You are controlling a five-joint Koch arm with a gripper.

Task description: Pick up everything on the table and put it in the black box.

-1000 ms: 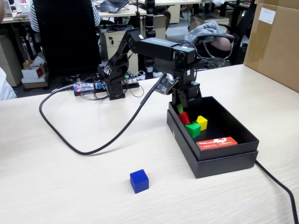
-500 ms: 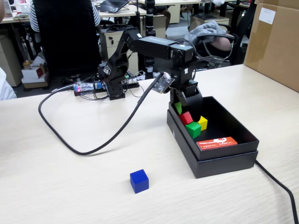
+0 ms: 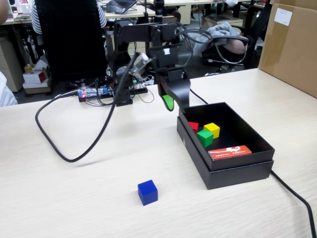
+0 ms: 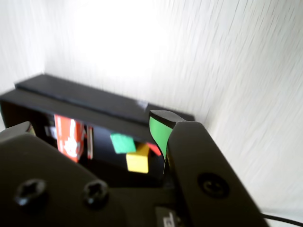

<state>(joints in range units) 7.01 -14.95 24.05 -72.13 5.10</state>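
Near the table's (image 3: 59,198) front edge, blue cube (image 3: 147,192): light, rigid, smooth; pinch opposite flat faces; gripper (image 3: 173,103) jaws apart, empty

A fixed camera is looking from the front, slightly above, across the table (image 3: 74,198) toward the office. The wrist camera is peering down closely past the gripper (image 4: 158,135). Both are taking in the black box (image 3: 233,171) interior.
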